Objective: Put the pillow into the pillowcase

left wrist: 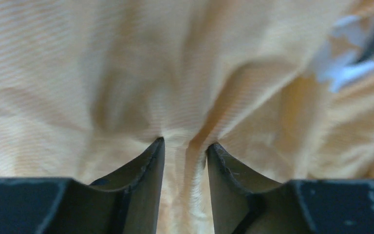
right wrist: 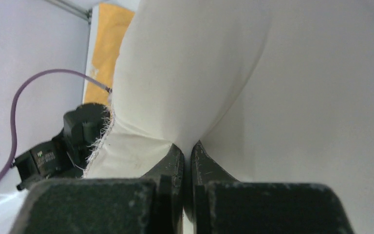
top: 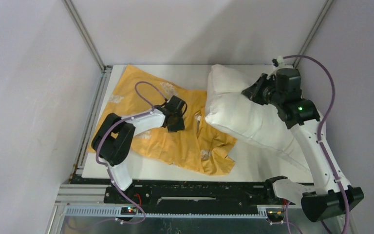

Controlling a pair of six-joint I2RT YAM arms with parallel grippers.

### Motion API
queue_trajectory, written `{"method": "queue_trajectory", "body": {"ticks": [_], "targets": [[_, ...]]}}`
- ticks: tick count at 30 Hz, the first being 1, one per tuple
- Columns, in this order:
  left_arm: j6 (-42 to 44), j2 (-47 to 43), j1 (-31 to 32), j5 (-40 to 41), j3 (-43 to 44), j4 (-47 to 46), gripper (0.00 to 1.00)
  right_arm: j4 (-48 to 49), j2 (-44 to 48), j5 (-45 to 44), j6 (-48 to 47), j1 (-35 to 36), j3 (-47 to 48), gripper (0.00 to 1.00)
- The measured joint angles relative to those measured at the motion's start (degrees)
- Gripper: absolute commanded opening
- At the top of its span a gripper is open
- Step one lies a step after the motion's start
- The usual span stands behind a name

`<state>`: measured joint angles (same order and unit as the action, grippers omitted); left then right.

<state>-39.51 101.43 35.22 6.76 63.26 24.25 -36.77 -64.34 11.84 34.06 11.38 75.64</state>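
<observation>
The orange-yellow pillowcase (top: 126, 95) lies crumpled across the left and middle of the table, white patches showing. My left gripper (top: 177, 126) points down into it near its middle. In the left wrist view the left gripper (left wrist: 185, 144) has its jaws apart, tips pressed into the pillowcase (left wrist: 126, 73) with a ridge of cloth between them. The white pillow (top: 246, 119) lies slanted at the right, its far end lifted. My right gripper (top: 249, 91) is shut on a pinch of pillow cover; the wrist view shows the right gripper (right wrist: 187, 145) closed on the pillow (right wrist: 272, 87).
The white table (top: 253, 163) is boxed in by a metal frame (top: 90, 126) on the left and grey walls behind. The pillowcase's right edge (top: 202, 122) touches the pillow's left end. My left arm (right wrist: 73, 141) and a strip of pillowcase (right wrist: 108, 34) show in the right wrist view.
</observation>
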Motion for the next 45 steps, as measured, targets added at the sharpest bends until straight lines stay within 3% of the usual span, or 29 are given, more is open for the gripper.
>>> {"method": "queue_trajectory", "body": {"ticks": [7,14,18,20,26,34,40,45], "targets": [[-4.17,-0.70,-10.03,-4.68,-5.35,-6.08,0.36,0.50,-2.21,-1.36,-1.38,4.79,-3.19,0.00],[-4.66,-3.52,-20.39,-4.98,-9.64,-9.73,0.36,0.52,-2.14,-0.81,-1.81,0.98,-4.70,0.00],[-3.98,-4.98,-21.81,-2.99,-10.32,-8.55,0.55,0.76,-1.36,0.55,-1.97,-2.93,-4.70,0.00],[-2.82,-5.77,-19.80,-0.44,-9.88,-6.32,0.63,0.94,-0.48,1.33,-2.01,-4.22,-4.70,0.00],[1.07,-12.39,-7.52,5.75,-7.91,4.83,0.71,0.90,2.58,3.19,-2.05,-6.88,-4.70,0.00],[4.57,-20.50,9.55,10.54,-1.33,11.08,0.67,0.87,3.54,5.14,-1.99,-9.70,-4.55,0.00],[4.96,-16.65,20.50,9.75,-1.16,14.14,0.63,0.81,3.45,6.45,-1.99,-12.39,-3.26,0.00],[4.81,-11.41,25.11,8.17,-1.14,13.99,0.62,0.87,3.45,7.17,-1.99,-13.88,-2.82,0.00]]}}
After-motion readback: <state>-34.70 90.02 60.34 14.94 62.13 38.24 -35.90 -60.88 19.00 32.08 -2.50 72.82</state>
